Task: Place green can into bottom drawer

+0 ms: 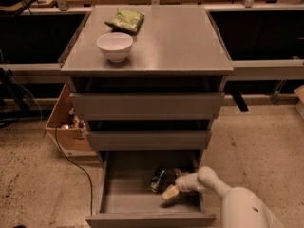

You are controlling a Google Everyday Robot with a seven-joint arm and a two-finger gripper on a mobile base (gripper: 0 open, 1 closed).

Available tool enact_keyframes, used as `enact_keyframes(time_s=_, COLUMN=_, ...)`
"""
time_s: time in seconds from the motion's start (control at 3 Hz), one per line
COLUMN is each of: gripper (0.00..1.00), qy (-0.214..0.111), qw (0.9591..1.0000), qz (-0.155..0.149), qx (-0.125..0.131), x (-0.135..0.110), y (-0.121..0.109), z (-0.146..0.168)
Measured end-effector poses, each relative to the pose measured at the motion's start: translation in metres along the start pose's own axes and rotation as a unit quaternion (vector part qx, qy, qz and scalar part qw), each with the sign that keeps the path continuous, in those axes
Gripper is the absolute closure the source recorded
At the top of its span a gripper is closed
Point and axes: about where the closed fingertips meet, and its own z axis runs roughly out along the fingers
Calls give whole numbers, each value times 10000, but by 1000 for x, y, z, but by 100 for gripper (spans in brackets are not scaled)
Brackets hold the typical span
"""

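Note:
The bottom drawer [118, 208] of the grey cabinet is pulled out. The green can [158, 180] is inside it, right of the middle, tilted on the drawer floor. My gripper [172, 184] reaches into the drawer from the right on the white arm [213, 179]. It sits just to the right of the can and slightly nearer the drawer front. It looks open and the can seems free of it. One tan fingertip [169, 193] shows below and to the right of the can.
A white bowl [114, 46] and a flat green snack bag [125, 19] lie on the cabinet top [180, 42]. The two upper drawers [147, 106] are pushed in. A cardboard box [64, 127] and a black cable [71, 163] are on the floor at the left.

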Motion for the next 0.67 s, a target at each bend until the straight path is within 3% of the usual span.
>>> enact_keyframes(time_s=0.33, gripper=0, qy=-77, qw=9998, qz=43, qx=163, x=10, y=7, z=-27)
enact_keyframes(time_s=0.67, gripper=0, qy=-242, qw=9981, qz=67, qx=557, x=22, y=10, z=-85)
